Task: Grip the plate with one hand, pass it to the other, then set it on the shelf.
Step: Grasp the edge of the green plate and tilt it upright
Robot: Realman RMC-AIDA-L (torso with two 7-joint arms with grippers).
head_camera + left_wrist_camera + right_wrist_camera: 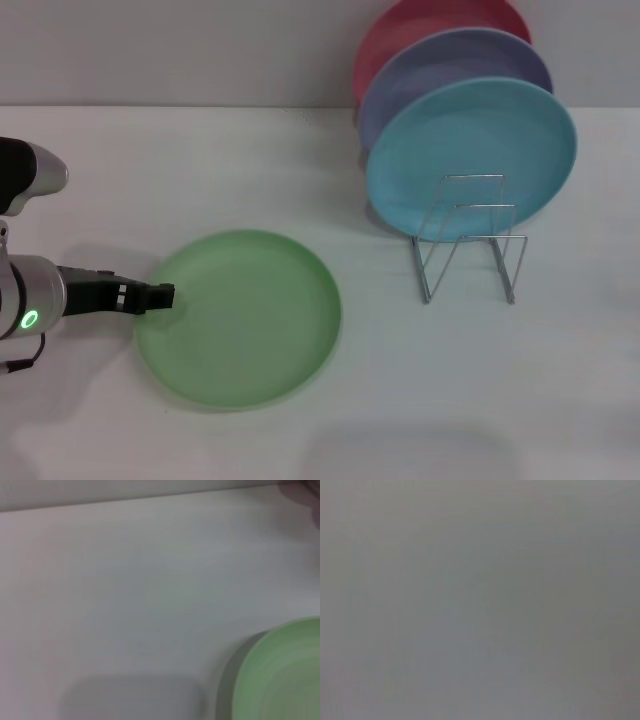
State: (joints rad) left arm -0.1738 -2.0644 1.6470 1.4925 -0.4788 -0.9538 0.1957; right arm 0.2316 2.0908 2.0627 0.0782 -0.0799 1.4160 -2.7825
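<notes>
While the head view looks down on the white table [560, 400], the left gripper [160, 297] reaches in low from the robot's left side, its dark tip right at the near-left rim of the light green plate [245, 320]; from this angle I cannot tell whether its fingers are spread or closed, nor whether they actually hold the rim. That plate lies flat on the table, stretching away from the gripper tip toward the robot's right. Well beyond the plate from the gripper, farther to the right and farther back, stands the silver wire dish rack [468, 240], its front upright loops bare. A sky-blue plate [470, 150] leans on edge in the rack, a lavender plate [450, 70] stands just behind it, and a red plate [420, 30] stands behind that one, the three overlapping one another. The right gripper does not appear in this view. Seen from the left wrist view, a curved part of the light green plate [285, 680] fills one corner, resting on the pale table [125, 590] with a soft shadow along its rim; the gripper's own fingers do not show. Across the right wrist view there is only a uniform grey field, with nothing to make out.
</notes>
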